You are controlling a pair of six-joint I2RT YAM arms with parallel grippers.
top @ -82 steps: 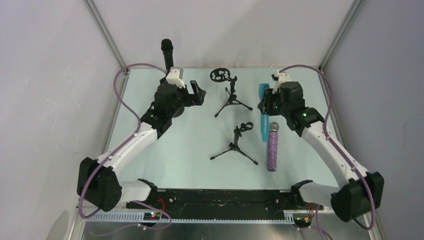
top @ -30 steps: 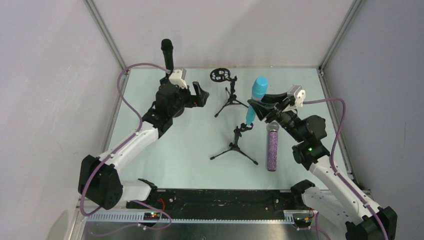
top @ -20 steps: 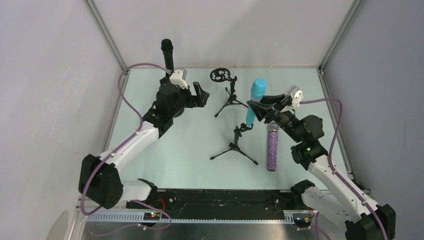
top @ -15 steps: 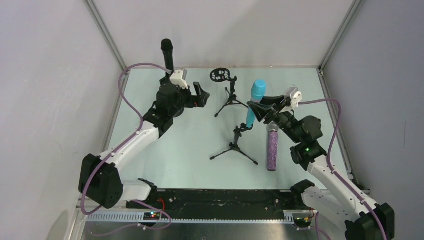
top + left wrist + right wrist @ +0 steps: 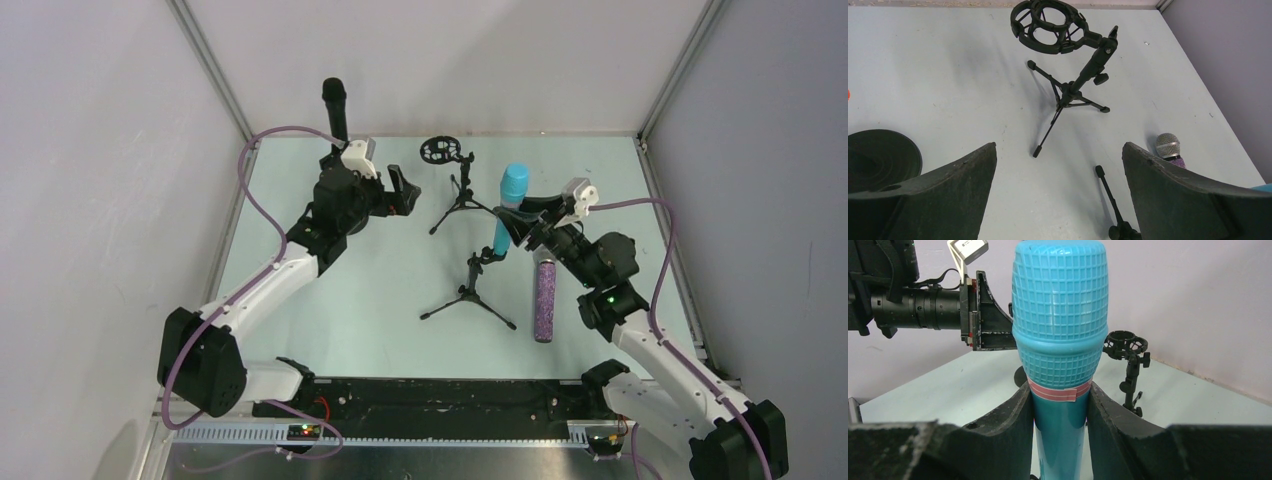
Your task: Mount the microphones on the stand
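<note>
"Cyan-blue ribbed plastic microphone [image 5: 508, 205], overhead view: location?" asks the inspector.

"Held near-upright, head up, by the right gripper [image 5: 522, 222], which is clamped on its shaft," the operator answers. "Its tail sits right at the clip of the near black tripod stand [image 5: 470, 290]. Whether it has entered the clip cannot be told from above. The glittery purple microphone with silver mesh head [image 5: 544, 298] lies on the pale green table [image 5: 330, 300] just beside that stand (unattached). The black microphone [image 5: 335, 105] stands upright at back left, its foot hidden behind the arm."

"Left wrist view?"

"Left gripper [image 5: 1058, 150] hangs with its fingers [image 5: 948, 185] spread wide, holding nothing. It faces the black tripod stand with the ring-shaped shock mount [image 5: 1068, 75]."

"Right wrist view?"

"Both pads [image 5: 1015, 415] press the shaft just under the red tape band. The grip looks square."

"Recommendation?"

"In my judgement: hold the shaft in line with the clip, press down slowly, and release only once the clip grips. The light tripod may tip or slide, so the idle left gripper could steady a leg."
</note>
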